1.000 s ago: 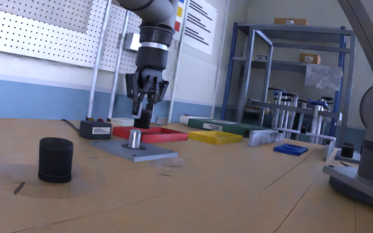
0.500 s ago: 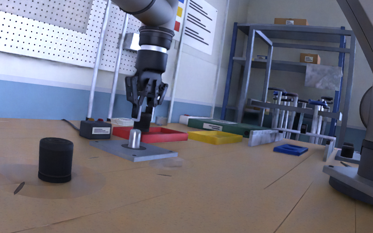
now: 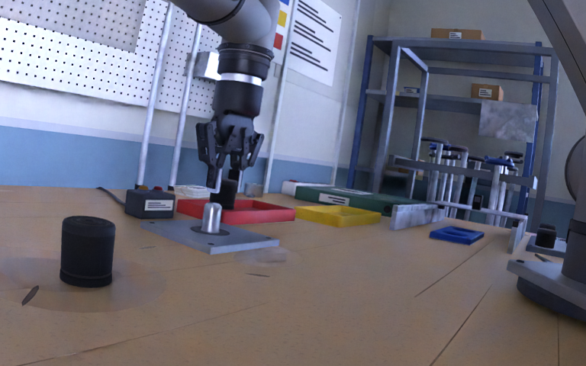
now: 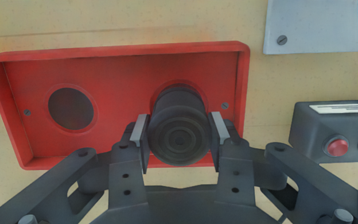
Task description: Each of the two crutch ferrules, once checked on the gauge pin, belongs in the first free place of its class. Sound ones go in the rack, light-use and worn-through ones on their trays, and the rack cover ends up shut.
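Observation:
The lower end of a black crutch ferrule is hidden where it reaches into the right-hand round seat of the red tray. My gripper stands over the tray with its two finger pads clamped on the ferrule's sides. The tray's left seat holds nothing. A second black ferrule stands upright on the table, far left. The gauge pin rises from its grey base plate just in front of the red tray.
A yellow tray lies right of the red one, and a green rack with a metal cover lies behind it. A dark button box sits by the red tray. A blue pad lies further right.

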You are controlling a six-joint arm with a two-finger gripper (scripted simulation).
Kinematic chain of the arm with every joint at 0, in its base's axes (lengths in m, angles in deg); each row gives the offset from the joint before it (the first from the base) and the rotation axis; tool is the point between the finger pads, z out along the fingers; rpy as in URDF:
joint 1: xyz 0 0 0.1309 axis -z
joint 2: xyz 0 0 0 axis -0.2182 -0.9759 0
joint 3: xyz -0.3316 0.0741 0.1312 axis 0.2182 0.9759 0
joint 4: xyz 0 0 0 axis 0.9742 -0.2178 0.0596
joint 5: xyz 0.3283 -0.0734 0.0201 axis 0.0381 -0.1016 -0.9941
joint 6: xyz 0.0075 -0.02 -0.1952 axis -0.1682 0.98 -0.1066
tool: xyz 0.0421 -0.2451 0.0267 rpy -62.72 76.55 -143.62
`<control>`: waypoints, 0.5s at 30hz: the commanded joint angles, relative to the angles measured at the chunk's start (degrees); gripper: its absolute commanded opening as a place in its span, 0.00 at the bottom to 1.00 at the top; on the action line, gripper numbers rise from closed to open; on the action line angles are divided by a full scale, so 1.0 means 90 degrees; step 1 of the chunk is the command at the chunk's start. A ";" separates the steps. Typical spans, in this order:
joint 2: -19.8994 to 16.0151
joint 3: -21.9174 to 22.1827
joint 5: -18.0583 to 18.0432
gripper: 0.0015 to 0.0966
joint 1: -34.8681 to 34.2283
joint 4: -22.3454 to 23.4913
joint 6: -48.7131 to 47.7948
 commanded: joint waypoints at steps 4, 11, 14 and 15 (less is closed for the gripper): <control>-0.0011 0.0011 0.0038 0.07 0.0000 -0.0006 0.0000; -0.0047 0.0047 0.0110 0.07 0.0000 -0.0006 0.0000; -0.0060 0.0059 0.0136 0.07 0.0000 -0.0006 0.0000; -0.0064 0.0063 0.0144 0.07 0.0000 -0.0006 0.0000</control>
